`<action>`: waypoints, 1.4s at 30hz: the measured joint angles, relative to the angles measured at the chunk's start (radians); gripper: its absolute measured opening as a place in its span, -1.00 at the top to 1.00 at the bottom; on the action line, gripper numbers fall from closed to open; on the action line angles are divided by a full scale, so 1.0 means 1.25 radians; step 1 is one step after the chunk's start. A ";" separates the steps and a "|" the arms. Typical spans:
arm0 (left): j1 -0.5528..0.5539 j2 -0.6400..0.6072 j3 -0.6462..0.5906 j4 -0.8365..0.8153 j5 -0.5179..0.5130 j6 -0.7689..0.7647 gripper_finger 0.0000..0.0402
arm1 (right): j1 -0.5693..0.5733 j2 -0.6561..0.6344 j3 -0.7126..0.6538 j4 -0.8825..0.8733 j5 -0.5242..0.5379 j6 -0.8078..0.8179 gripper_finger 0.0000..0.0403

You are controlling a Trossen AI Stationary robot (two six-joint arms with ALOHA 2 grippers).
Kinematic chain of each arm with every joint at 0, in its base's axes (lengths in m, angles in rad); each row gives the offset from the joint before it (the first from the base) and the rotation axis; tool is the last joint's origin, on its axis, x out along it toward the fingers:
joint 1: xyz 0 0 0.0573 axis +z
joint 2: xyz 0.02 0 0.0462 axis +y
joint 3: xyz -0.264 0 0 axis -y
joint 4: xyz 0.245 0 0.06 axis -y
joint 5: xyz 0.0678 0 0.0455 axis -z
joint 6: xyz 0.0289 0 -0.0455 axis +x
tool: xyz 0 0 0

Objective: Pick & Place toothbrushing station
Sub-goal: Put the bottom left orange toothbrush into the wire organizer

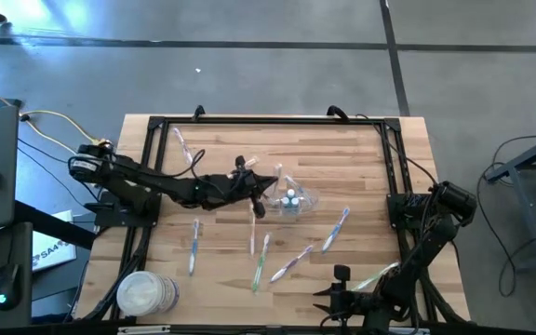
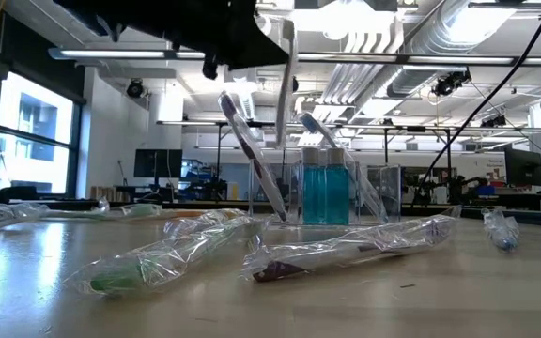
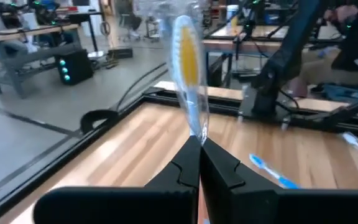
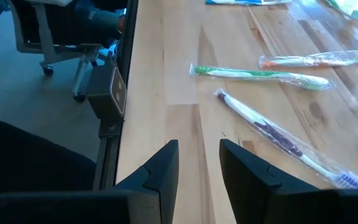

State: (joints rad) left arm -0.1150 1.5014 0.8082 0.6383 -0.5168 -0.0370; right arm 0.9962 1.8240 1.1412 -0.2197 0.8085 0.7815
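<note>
A small transparent container point(image 1: 298, 199) stands mid-table and also shows in the low view point(image 2: 383, 192). It holds tiny tubes point(image 2: 327, 192) and leaning wrapped toothbrushes point(image 2: 244, 141). My left gripper point(image 1: 259, 197) is just left of it, shut on a wrapped toothbrush with a yellow-backed head point(image 3: 188, 56). Other wrapped toothbrushes lie flat on the table: blue point(image 1: 194, 247), green point(image 1: 261, 262), purple point(image 1: 292, 263), blue point(image 1: 336, 228) and pink point(image 1: 182, 144). My right gripper point(image 1: 328, 298) is open and empty at the near edge, and it shows open in its wrist view point(image 4: 199, 163). My left gripper pinches the wrapped toothbrush partway along between its two fingertips. The rest of the brush sticks out past the fingers. In the low view it stands nearly upright point(image 2: 285, 89), clear of the table, over the container's left side.
A black frame point(image 1: 156, 126) runs around the tabletop. A white tub point(image 1: 145, 296) stands at the near left corner. In the right wrist view, green point(image 4: 260, 73), orange point(image 4: 319, 60) and purple point(image 4: 278, 138) wrapped brushes lie ahead of the fingers. A person sits beyond the table point(image 3: 353, 37).
</note>
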 joint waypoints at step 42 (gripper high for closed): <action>0.013 0.097 -0.057 0.030 0.155 -0.101 1.00 | 0.002 0.000 0.000 0.021 0.003 0.006 0.46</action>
State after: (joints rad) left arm -0.0982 1.6222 0.7372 0.6755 -0.3227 -0.1630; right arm 0.9985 1.8240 1.1412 -0.1940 0.8120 0.7887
